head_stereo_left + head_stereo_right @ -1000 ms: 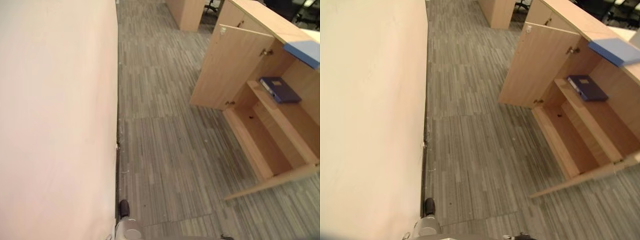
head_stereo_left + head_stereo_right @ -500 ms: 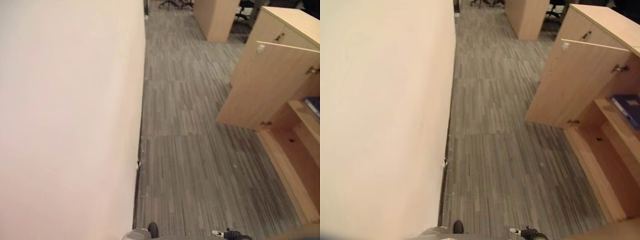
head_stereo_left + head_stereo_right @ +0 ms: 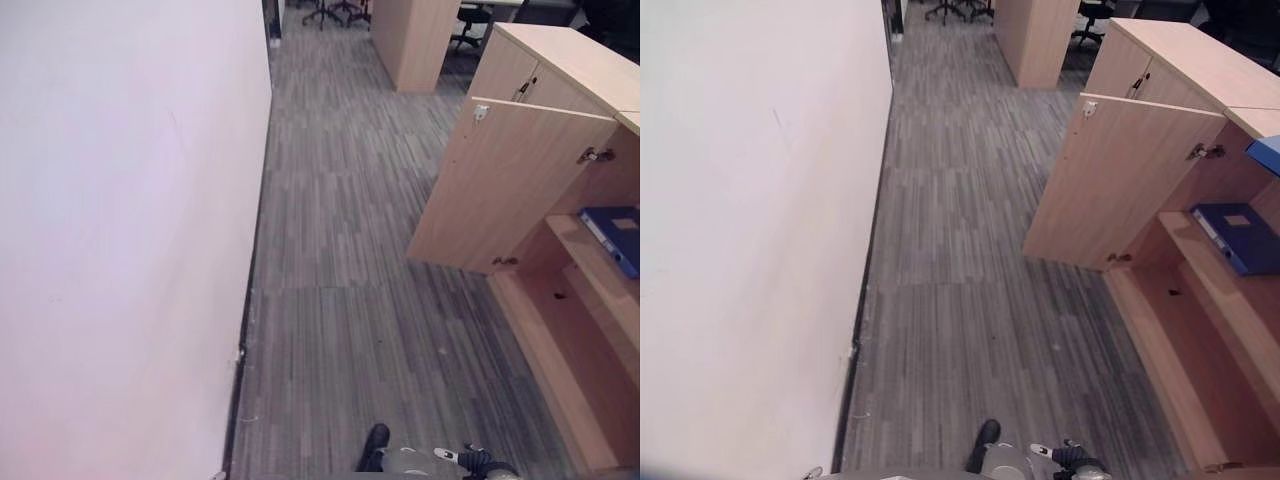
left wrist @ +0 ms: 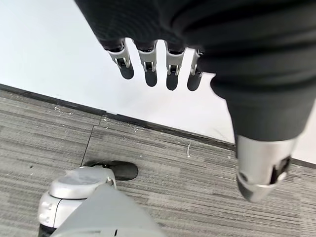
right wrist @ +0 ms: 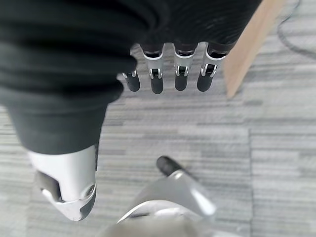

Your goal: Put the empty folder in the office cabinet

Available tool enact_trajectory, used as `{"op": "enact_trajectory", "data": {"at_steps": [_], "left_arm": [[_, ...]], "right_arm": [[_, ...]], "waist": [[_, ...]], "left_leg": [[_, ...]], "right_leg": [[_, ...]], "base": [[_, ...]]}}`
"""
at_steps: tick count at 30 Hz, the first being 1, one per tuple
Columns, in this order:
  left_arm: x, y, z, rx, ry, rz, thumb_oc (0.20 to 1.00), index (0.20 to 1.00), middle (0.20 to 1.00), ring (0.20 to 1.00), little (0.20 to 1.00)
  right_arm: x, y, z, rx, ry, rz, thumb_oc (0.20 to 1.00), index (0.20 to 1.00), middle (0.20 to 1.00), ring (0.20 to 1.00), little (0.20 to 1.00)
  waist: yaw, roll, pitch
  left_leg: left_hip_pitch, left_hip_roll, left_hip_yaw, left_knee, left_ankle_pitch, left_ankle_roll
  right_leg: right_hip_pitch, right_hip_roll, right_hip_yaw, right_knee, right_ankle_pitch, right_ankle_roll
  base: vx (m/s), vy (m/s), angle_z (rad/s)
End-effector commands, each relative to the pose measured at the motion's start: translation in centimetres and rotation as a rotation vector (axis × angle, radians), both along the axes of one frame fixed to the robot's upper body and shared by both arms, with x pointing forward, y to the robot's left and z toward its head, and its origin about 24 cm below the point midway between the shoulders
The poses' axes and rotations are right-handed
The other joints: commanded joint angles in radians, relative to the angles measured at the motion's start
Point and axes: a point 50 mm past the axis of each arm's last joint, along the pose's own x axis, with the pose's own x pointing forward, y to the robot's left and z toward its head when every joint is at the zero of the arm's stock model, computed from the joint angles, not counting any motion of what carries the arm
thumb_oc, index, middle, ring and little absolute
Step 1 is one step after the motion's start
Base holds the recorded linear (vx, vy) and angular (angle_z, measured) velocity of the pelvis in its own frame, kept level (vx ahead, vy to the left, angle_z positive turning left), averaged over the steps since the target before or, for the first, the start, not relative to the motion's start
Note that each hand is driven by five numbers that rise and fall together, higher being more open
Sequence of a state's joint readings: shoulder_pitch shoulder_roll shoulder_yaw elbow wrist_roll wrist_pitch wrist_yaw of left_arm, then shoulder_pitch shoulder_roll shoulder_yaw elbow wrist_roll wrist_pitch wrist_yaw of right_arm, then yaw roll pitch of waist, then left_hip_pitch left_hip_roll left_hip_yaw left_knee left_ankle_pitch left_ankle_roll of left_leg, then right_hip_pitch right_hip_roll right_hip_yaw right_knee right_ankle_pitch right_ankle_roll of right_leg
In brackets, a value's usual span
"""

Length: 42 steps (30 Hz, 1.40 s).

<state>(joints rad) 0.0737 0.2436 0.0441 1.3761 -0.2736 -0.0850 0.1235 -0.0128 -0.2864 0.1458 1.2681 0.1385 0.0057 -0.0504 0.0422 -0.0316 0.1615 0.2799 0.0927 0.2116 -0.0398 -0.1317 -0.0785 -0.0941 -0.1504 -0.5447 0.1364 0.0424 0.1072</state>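
Both hands hung empty over the grey striped carpet: the left hand with fingers straight and relaxed near the white wall, the right hand likewise slack. Farther off, the wooden office cabinet stood with its door swung wide. A blue folder lay flat on the inner shelf, apparently near the shelf's far end.
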Motion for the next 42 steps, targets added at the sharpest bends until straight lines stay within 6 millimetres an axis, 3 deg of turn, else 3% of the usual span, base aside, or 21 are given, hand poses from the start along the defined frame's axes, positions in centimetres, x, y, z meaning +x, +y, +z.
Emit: {"op": "enact_trajectory", "data": {"at_steps": [1,9,12,13,14,15,16,17,19,21,23,24,25,26,28,29,32,37,38,41,42], "left_arm": [[0.3,1.1,0.4,0.038,-0.013,-0.008,1.000,1.000,1.000,1.000,1.000],[2.1,0.1,0.2,-0.014,-0.053,-0.076,1.000,1.000,1.000,1.000,1.000],[3.0,0.0,0.4,-0.011,-0.081,-0.087,1.000,1.000,1.000,1.000,1.000],[3.6,0.0,0.5,-0.010,-0.101,-0.092,1.000,1.000,1.000,1.000,1.000],[3.7,0.1,0.5,-0.008,-0.107,-0.090,1.000,1.000,1.000,1.000,1.000],[3.8,0.1,0.5,-0.007,-0.108,-0.090,1.000,1.000,1.000,1.000,1.000],[4.1,0.0,0.6,-0.008,-0.122,-0.100,1.000,1.000,1.000,1.000,1.000],[4.3,0.0,0.6,-0.005,-0.130,-0.102,1.000,1.000,1.000,1.000,1.000],[4.5,-0.1,0.7,-0.003,-0.142,-0.101,1.000,1.000,1.000,1.000,1.000],[4.4,-0.1,0.7,-0.001,-0.142,-0.095,1.000,1.000,1.000,1.000,1.000],[4.0,0.0,0.6,-0.001,-0.133,-0.084,1.000,1.000,1.000,1.000,1.000],[3.8,-0.1,0.6,-0.002,-0.130,-0.078,1.000,1.000,1.000,1.000,1.000],[3.6,-0.1,0.5,-0.001,-0.124,-0.073,1.000,1.000,1.000,1.000,1.000],[3.6,-0.1,0.5,-0.001,-0.124,-0.073,1.000,1.000,1.000,1.000,1.000],[3.3,-0.2,0.4,-0.007,-0.113,-0.063,1.000,1.000,1.000,1.000,1.000],[3.1,-0.3,0.3,-0.006,-0.107,-0.057,1.000,1.000,1.000,1.000,1.000],[1.5,-0.6,0.0,-0.023,-0.062,0.003,1.000,1.000,1.000,1.000,1.000],[0.7,-0.4,-0.1,-0.022,-0.047,0.057,1.000,1.000,1.000,1.000,1.000],[-0.3,-0.6,-0.2,-0.028,-0.018,0.070,1.000,1.000,1.000,1.000,1.000],[0.1,-0.5,-0.1,-0.025,-0.024,0.034,1.000,1.000,1.000,1.000,1.000],[1.0,0.0,0.1,-0.008,-0.046,0.000,1.000,1.000,1.000,1.000,1.000]], "right_arm": [[0.4,1.0,-0.3,0.014,0.009,0.016,1.000,1.000,1.000,1.000,1.000],[0.5,0.6,-0.1,0.012,0.005,0.029,1.000,1.000,1.000,1.000,1.000],[0.5,0.7,-0.1,0.013,0.002,0.034,1.000,1.000,1.000,1.000,1.000],[0.5,0.8,-0.2,0.013,0.006,0.038,1.000,1.000,1.000,1.000,1.000],[0.5,0.8,-0.2,0.011,0.007,0.035,1.000,1.000,1.000,1.000,1.000],[0.5,0.8,-0.2,0.012,0.007,0.035,1.000,1.000,1.000,1.000,1.000],[0.3,0.7,-0.2,0.003,0.018,0.041,1.000,1.000,1.000,1.000,1.000],[0.4,0.5,-0.1,-0.006,0.015,0.042,1.000,1.000,1.000,1.000,1.000],[0.3,0.2,-0.1,-0.018,0.026,0.046,1.000,1.000,1.000,1.000,1.000],[0.3,0.1,-0.1,-0.022,0.030,0.053,1.000,1.000,1.000,1.000,1.000],[0.4,-0.1,0.0,-0.032,0.032,0.058,1.000,1.000,1.000,1.000,1.000],[0.3,-0.3,0.0,-0.038,0.033,0.057,1.000,1.000,1.000,1.000,1.000],[0.2,-0.3,0.0,-0.042,0.035,0.058,1.000,1.000,1.000,1.000,1.000],[0.2,-0.4,0.0,-0.043,0.035,0.058,1.000,1.000,1.000,1.000,1.000],[0.1,-0.6,0.1,-0.049,0.033,0.050,1.000,1.000,1.000,1.000,1.000],[0.1,-0.6,0.1,-0.053,0.033,0.052,1.000,1.000,1.000,1.000,1.000],[0.3,-0.8,0.2,-0.059,0.023,0.045,1.000,1.000,1.000,1.000,1.000],[-0.2,-0.6,0.0,-0.054,0.036,0.040,1.000,1.000,1.000,1.000,1.000],[-0.8,-0.3,-0.2,-0.036,0.046,0.009,1.000,1.000,1.000,1.000,1.000],[-1.3,0.0,-0.3,-0.013,0.056,-0.017,1.000,1.000,1.000,1.000,1.000],[-1.1,0.1,-0.4,-0.005,0.055,-0.010,1.000,1.000,1.000,1.000,1.000]], "waist": [[0.008,-0.033,0.002],[-0.031,-0.001,-0.024],[-0.035,-0.005,-0.026],[-0.032,-0.018,-0.025],[-0.027,-0.026,-0.021],[-0.027,-0.025,-0.020],[-0.008,-0.036,0.005],[0.001,-0.038,0.015],[0.011,-0.045,0.033],[0.020,-0.047,0.035],[0.044,-0.055,0.045],[0.046,-0.052,0.045],[0.052,-0.042,0.047],[0.051,-0.045,0.048],[0.060,-0.018,0.053],[0.060,-0.013,0.057],[0.067,-0.004,0.069],[0.080,0.003,0.061],[0.087,0.016,0.034],[0.082,0.012,0.014],[0.079,-0.007,0.002]], "left_leg": [[-0.002,-0.150,0.005,-0.047,-0.033,0.084],[0.062,-0.040,0.019,-0.045,-0.063,0.034],[0.038,0.014,0.044,0.062,-0.056,-0.006],[-0.015,0.071,0.069,0.229,-0.004,-0.049],[-0.047,0.099,0.081,0.326,0.042,-0.062],[-0.053,0.105,0.079,0.337,0.037,-0.065],[-0.134,0.142,0.059,0.568,0.122,-0.069],[-0.164,0.150,0.061,0.641,0.156,-0.069],[-0.234,0.186,0.092,0.684,0.147,-0.050],[-0.266,0.191,0.100,0.673,0.123,-0.035],[-0.384,0.176,0.093,0.516,0.085,-0.019],[-0.402,0.170,0.089,0.425,0.104,-0.023],[-0.419,0.162,0.070,0.310,0.168,-0.040],[-0.410,0.156,0.072,0.293,0.179,-0.041],[-0.407,0.168,0.038,0.046,0.312,-0.073],[-0.406,0.173,0.031,-0.022,0.335,-0.078],[-0.475,0.224,-0.052,-0.047,0.342,-0.103],[-0.489,0.257,-0.116,-0.047,0.388,-0.117],[-0.464,0.252,-0.147,-0.047,0.395,-0.126],[-0.432,0.222,-0.114,-0.047,0.381,-0.108],[-0.405,0.171,-0.076,-0.034,0.338,-0.068]], "right_leg": [[0.011,-0.113,-0.049,-0.132,0.208,0.125],[-0.019,-0.063,-0.073,-0.011,0.073,0.071],[0.000,-0.033,-0.080,-0.015,0.037,0.046],[0.056,0.015,-0.082,-0.057,0.009,0.014],[0.084,0.036,-0.079,-0.074,-0.006,-0.005],[0.085,0.041,-0.080,-0.077,-0.007,-0.008],[0.141,0.079,-0.066,-0.105,-0.040,-0.052],[0.161,0.088,-0.063,-0.115,-0.056,-0.066],[0.189,0.097,-0.051,-0.128,-0.087,-0.081],[0.203,0.098,-0.038,-0.136,-0.094,-0.081],[0.236,0.086,-0.002,-0.171,-0.093,-0.062],[0.243,0.081,0.007,-0.177,-0.096,-0.056],[0.254,0.083,0.020,-0.184,-0.100,-0.051],[0.255,0.081,0.019,-0.184,-0.100,-0.051],[0.281,0.088,0.038,-0.183,-0.114,-0.042],[0.292,0.087,0.045,-0.182,-0.122,-0.039],[0.322,0.089,0.101,-0.165,-0.152,-0.035],[0.333,0.108,0.133,-0.179,-0.151,-0.028],[0.359,0.100,0.163,-0.174,-0.165,-0.004],[0.370,0.024,0.171,-0.140,-0.160,0.028],[0.337,-0.057,0.179,-0.070,-0.119,0.060]], "base": [[0.17,-0.020,-0.27],[0.29,-0.141,0.09],[0.21,-0.248,-0.05],[0.20,-0.325,-0.14],[0.20,-0.329,-0.14],[0.17,-0.295,-0.25],[0.14,-0.254,-0.39],[0.18,-0.303,-0.62],[0.12,-0.126,-0.65],[0.10,-0.025,-0.24],[0.14,0.043,-0.23],[0.13,0.121,-0.12],[0.09,0.086,-0.17],[0.16,0.115,-0.15],[0.22,0.140,-0.20],[0.31,0.179,-0.35],[0.26,0.175,-0.38],[0.26,0.214,-0.83],[0.48,0.477,-0.61],[0.44,0.559,-0.13],[0.37,0.609,-0.36]]}}
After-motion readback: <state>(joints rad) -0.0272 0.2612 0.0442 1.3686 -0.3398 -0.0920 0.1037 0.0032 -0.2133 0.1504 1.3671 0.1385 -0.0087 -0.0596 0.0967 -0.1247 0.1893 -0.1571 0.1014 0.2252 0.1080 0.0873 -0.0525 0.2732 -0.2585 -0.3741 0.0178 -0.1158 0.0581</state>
